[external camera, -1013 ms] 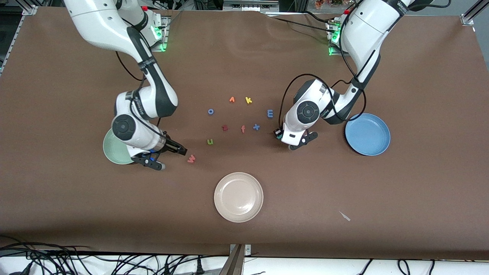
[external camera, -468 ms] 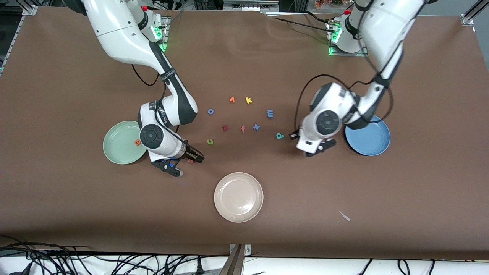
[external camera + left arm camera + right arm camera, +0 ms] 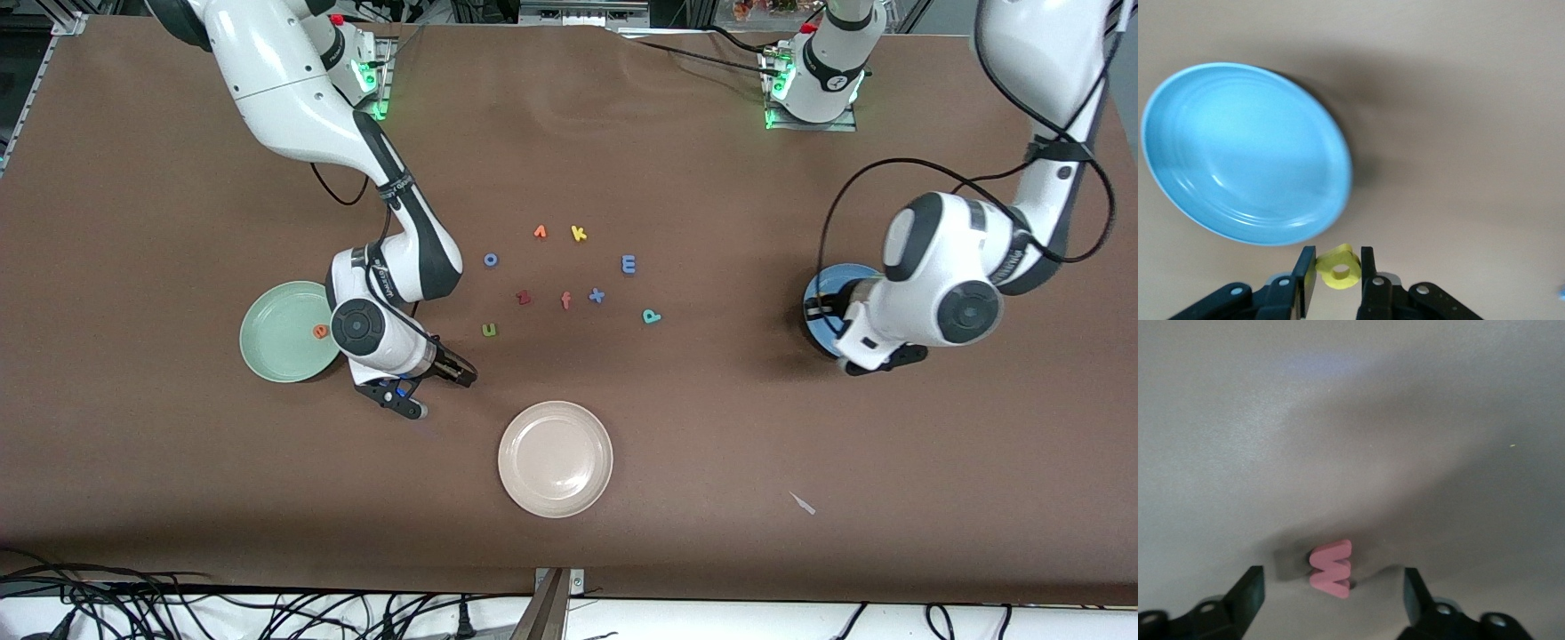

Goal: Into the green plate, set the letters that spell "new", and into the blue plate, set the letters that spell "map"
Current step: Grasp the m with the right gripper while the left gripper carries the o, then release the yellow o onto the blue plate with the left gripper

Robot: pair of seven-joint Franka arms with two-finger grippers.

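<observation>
In the left wrist view my left gripper is shut on the yellow "a" and hangs at the rim of the blue plate. From the front, that gripper covers part of the blue plate. My right gripper is open and low over the table, with the pink "w" lying between its fingers, untouched. The right gripper hides the "w" from the front. The orange "e" lies in the green plate. The green "n", lilac "m" and teal "p" lie on the table.
A cream plate stands nearer to the front camera than the letters. Among the task letters lie a yellow "k", an orange letter, a blue "o", a dark red "z", a salmon "f" and a blue "x".
The left arm swung from beside the "p" to the blue plate, carrying the "a". The right gripper left the green plate, where the "e" now shows, and came down around the "w".
</observation>
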